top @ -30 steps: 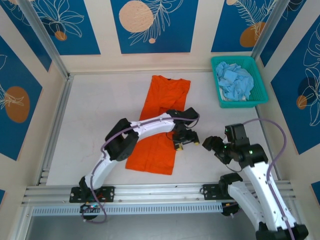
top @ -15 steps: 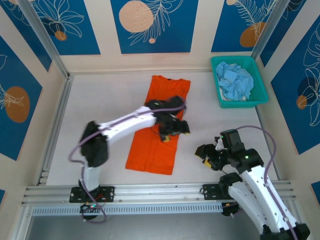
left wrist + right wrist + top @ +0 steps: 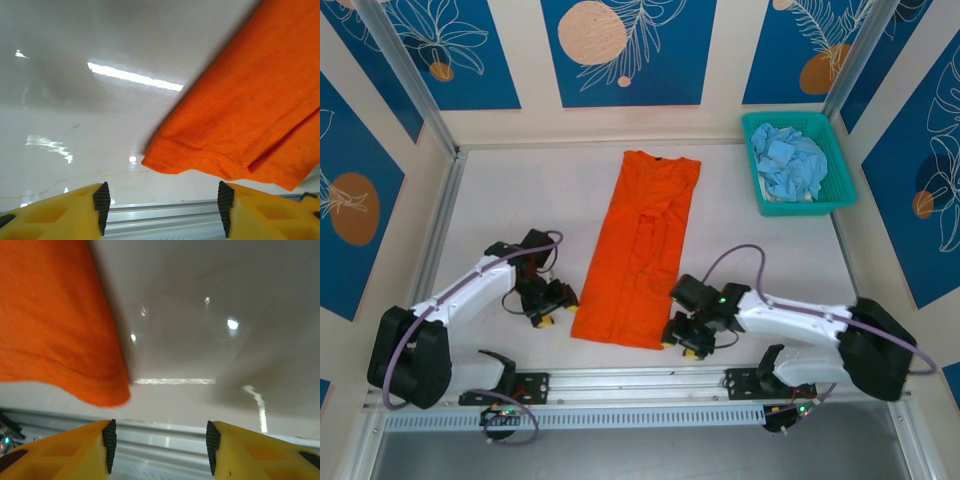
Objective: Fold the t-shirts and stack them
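Both arms are folded low, elbows swung outward. The left arm (image 3: pixel 460 290) bends at its elbow on the left and reaches rightward. Its left claw (image 3: pixel 546 308) is tipped down, its 2 yellow fingers (image 3: pixel 60 212) parted with nothing between them. The right arm (image 3: pixel 800 318) mirrors it, elbow at the right and forearm running leftward to the right claw (image 3: pixel 686 338), whose 2 fingers likewise stand apart, empty.

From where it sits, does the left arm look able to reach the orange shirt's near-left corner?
Probably yes. The left fingers stand apart just short of the orange shirt. Its hem corner lies flat on the table ahead of them, with nothing between.
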Motion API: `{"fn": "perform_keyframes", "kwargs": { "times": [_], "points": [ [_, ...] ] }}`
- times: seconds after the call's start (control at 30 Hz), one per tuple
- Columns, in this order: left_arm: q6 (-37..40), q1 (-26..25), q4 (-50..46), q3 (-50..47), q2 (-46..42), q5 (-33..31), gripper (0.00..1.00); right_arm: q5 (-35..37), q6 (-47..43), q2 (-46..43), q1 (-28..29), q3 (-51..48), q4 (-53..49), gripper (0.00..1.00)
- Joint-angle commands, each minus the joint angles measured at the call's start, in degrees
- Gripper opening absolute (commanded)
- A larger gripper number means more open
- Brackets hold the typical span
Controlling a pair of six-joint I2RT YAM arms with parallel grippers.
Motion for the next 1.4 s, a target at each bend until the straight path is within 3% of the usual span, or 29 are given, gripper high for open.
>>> {"fn": "perform_keyframes", "kwargs": {
  "times": [0.0, 0.2, 0.37, 0.7, 1.1, 1.2, 1.37],
  "points": [
    [5.32, 1.12, 5.59, -0.6, 2.81, 5.76, 0.58, 3.35, 3.61, 6.59, 1.86, 7.0, 2.67, 0.53],
    [6.13, 1.24, 9.73, -2.68, 5.51, 6.59, 0.54, 5.76, 4.63, 11.1, 2.56, 10.56, 0.48, 0.51],
    [8.87, 1.24, 9.75, -3.31, 9.5, 5.75, 0.51, 3.01, 4.21, 14.32, 2.5, 10.36, 0.61, 0.46],
    [10.04, 0.96, 11.77, -4.95, 11.47, 7.0, 0.5, 5.58, 5.48, 7.81, 3.42, 6.28, 0.43, 0.53],
    [8.59, -0.6, 15.56, -6.81, 14.23, 10.44, 0.41, 3.24, 4.54, 9.86, 2.18, 2.54, 7.66, 0.54],
    [8.46, -1.26, 16.14, -6.59, 14.88, 10.98, 0.38, 2.55, 4.23, 11.61, 1.99, 3.04, 9.18, 0.52],
    [8.38, -2.43, 16.23, -5.88, 15.52, 10.04, 0.31, 2.71, 4.35, 12.71, 2.0, 3.53, 9.18, 0.41]
  ]
}}
